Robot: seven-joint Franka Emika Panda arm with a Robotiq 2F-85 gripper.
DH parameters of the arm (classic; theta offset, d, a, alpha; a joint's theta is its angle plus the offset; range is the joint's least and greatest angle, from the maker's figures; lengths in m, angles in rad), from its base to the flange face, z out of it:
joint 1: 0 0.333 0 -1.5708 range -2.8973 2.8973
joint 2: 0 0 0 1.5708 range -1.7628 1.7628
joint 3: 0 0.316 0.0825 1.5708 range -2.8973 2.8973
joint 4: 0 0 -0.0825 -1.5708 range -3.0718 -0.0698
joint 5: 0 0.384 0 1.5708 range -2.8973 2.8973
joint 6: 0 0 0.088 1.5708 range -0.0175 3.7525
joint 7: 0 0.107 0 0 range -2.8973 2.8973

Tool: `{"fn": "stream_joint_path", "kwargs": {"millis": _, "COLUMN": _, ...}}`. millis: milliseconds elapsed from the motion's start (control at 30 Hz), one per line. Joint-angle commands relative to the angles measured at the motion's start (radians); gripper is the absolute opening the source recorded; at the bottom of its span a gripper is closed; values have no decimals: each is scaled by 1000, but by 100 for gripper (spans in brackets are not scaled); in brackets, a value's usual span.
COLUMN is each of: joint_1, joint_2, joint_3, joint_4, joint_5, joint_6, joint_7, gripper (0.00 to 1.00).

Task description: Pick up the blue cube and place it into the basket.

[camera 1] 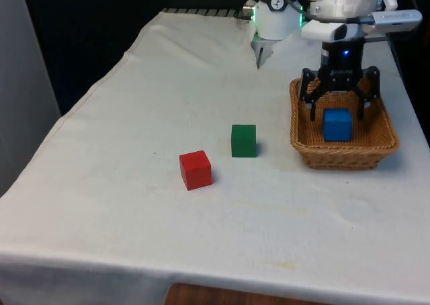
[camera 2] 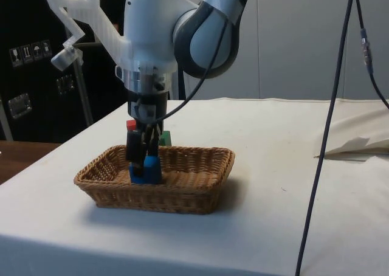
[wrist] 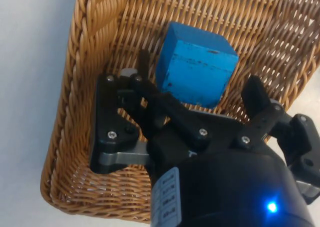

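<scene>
The table under its white cloth (camera 1: pixel 134 204) was the largest thing in the scene, and it carried 4 objects. Over its far right part, in the front view's terms, the white Franka arm (camera 1: pixel 336 3) reached down so that the black two-finger gripper (camera 1: pixel 338 109) hung inside the shallow rectangular woven wicker basket (camera 1: pixel 342 154).

The basket stood at the front view's right side of the table, well apart from the 2 loose cubes. In the side view its rim (camera 2: pixel 200 160) ran around the gripper (camera 2: pixel 144 160) and the cube below it.

The blue cube (camera 1: pixel 337 125) lay on the basket's floor, slightly tilted in the wrist view (wrist: pixel 196 62). The fingers stood spread wider than the cube, 1 on either side of it; in the wrist view a gap showed between each finger (wrist: pixel 142 69) and the cube's faces, so they had hold of nothing. In the side view the blue cube (camera 2: pixel 146 169) sat between the fingers.

The green cube (camera 1: pixel 243 140) stood on the cloth near the middle of the table, to the left of the basket. The red cube (camera 1: pixel 195 169) sat nearer to the camera and further left, close to the green one without touching it.
</scene>
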Motion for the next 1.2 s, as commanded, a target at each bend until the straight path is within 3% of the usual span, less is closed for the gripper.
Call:
{"fn": "stream_joint_path", "kwargs": {"millis": 0, "joint_1": 2, "joint_2": -1, "joint_3": -1, "joint_4": -1, "joint_5": -2, "joint_6": 1, "joint_7": 2, "gripper": 100}}
{"fn": "stream_joint_path", "kwargs": {"millis": 200, "joint_1": -2, "joint_2": -4, "joint_3": -1, "joint_4": 0, "joint_5": 0, "joint_6": -1, "joint_7": 0, "gripper": 100}}
{"fn": "stream_joint_path", "kwargs": {"millis": 500, "joint_1": -20, "joint_2": -50, "joint_3": 7, "joint_4": -5, "joint_5": 18, "joint_6": -32, "joint_7": -13, "gripper": 100}}
{"fn": "stream_joint_path", "kwargs": {"millis": 533, "joint_1": -11, "joint_2": -49, "joint_3": -6, "joint_4": -2, "joint_5": 3, "joint_6": -30, "joint_7": -2, "gripper": 100}}
{"fn": "stream_joint_path", "kwargs": {"millis": 567, "joint_1": -22, "joint_2": -59, "joint_3": 6, "joint_4": -5, "joint_5": 21, "joint_6": -38, "joint_7": -15, "gripper": 100}}
{"fn": "stream_joint_path", "kwargs": {"millis": 767, "joint_1": -28, "joint_2": -86, "joint_3": 4, "joint_4": -4, "joint_5": 28, "joint_6": -57, "joint_7": -19, "gripper": 100}}
{"fn": "stream_joint_path", "kwargs": {"millis": 800, "joint_1": -28, "joint_2": -90, "joint_3": 4, "joint_4": -3, "joint_5": 28, "joint_6": -60, "joint_7": -19, "gripper": 100}}
{"fn": "stream_joint_path", "kwargs": {"millis": 833, "joint_1": -17, "joint_2": -81, "joint_3": -9, "joint_4": -2, "joint_5": 8, "joint_6": -50, "joint_7": -4, "gripper": 100}}
{"fn": "stream_joint_path", "kwargs": {"millis": 867, "joint_1": -29, "joint_2": -94, "joint_3": 3, "joint_4": -3, "joint_5": 29, "joint_6": -63, "joint_7": -19, "gripper": 100}}
{"fn": "stream_joint_path", "kwargs": {"millis": 1133, "joint_1": -34, "joint_2": -124, "joint_3": -2, "joint_4": 3, "joint_5": 33, "joint_6": -87, "joint_7": -20, "gripper": 100}}
{"fn": "stream_joint_path", "kwargs": {"millis": 1167, "joint_1": -25, "joint_2": -123, "joint_3": -14, "joint_4": 1, "joint_5": 12, "joint_6": -79, "joint_7": -4, "gripper": 100}}
